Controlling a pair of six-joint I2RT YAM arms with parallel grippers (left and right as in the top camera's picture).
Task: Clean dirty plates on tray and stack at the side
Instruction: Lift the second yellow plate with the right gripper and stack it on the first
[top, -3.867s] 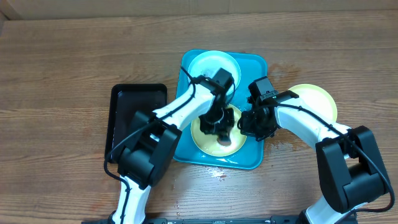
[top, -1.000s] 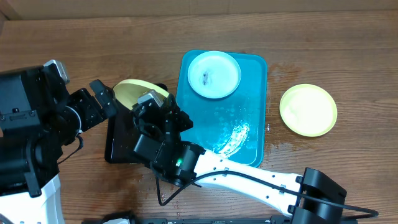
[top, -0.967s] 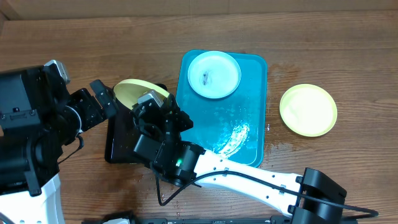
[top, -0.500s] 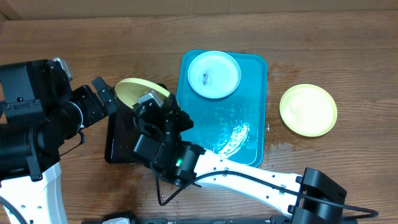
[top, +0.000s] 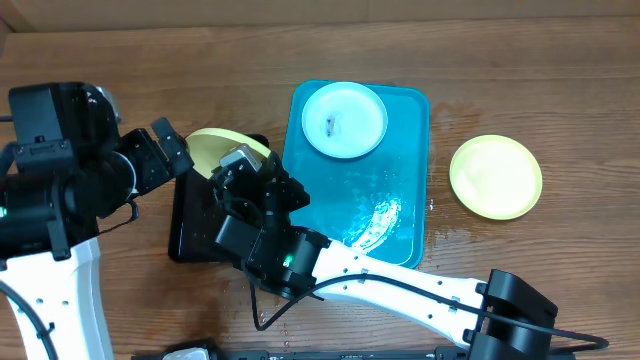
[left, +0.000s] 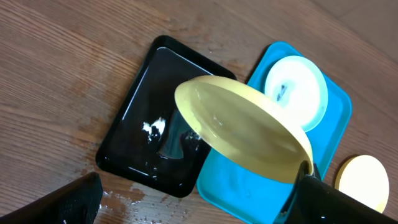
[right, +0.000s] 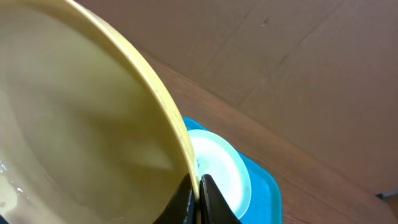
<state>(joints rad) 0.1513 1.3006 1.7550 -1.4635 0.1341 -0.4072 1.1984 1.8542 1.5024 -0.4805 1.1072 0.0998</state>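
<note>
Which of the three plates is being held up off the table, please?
The yellow-green plate tilted over the black tray, pinched by the right gripper; the other two lie flat.

The left arm (top: 75, 290) and right arm (top: 390, 285) have white shells, chunky black joints, thin black cables (top: 262, 318); the left gripper (top: 169, 148) is black

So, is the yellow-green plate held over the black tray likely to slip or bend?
Probably slippery: the yellow-green plate looks wet and glossy, and the right tool pinches only its rim while it hangs tilted. It seems stiff and likely light, since that one thin grip carries it without visible bending.
</note>
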